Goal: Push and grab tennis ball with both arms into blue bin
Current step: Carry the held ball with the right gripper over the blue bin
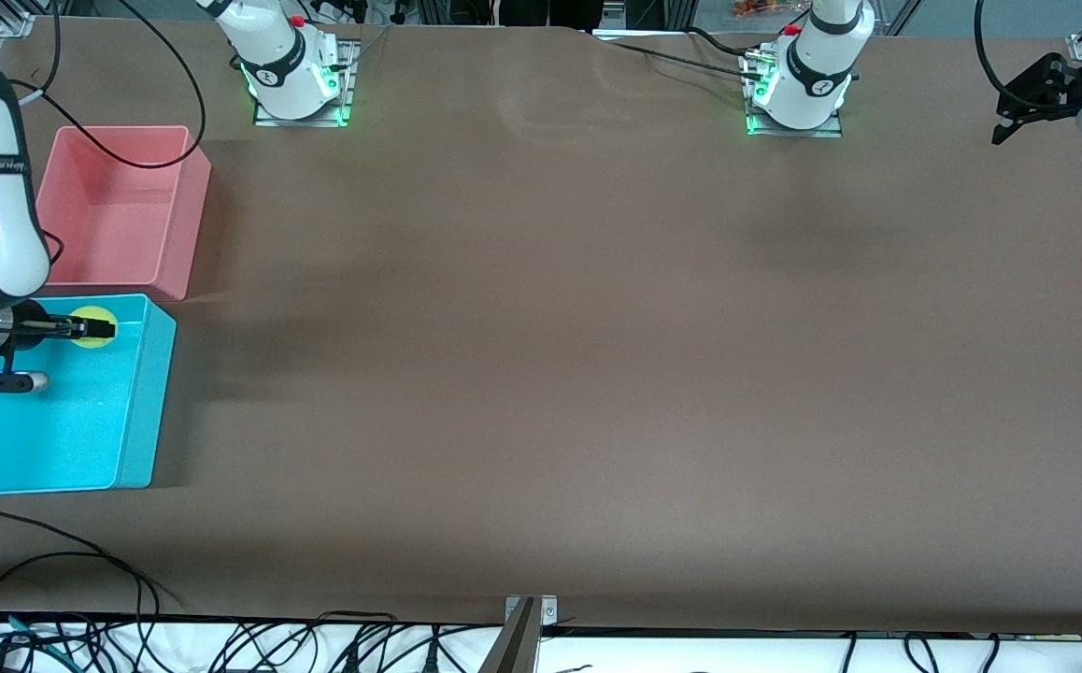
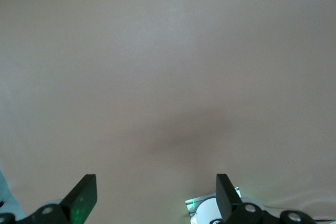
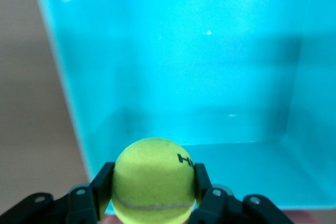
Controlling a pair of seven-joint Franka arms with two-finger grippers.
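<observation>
Two arms are in view; only one is working. The blue bin [image 1: 64, 439] lies directly below the right gripper [image 1: 97, 328], whose fingers are clamped on the tennis ball [image 3: 153, 179]. The left gripper [image 2: 156, 196] waits, fingers apart, over bare table at its own end. Step in hand: release. Judged next move: part the fingers so the ball drops inside.

Empty pink bin [image 1: 121, 210] on brown table [image 1: 541, 374], black cables [image 1: 55, 561] along table's near edge
</observation>
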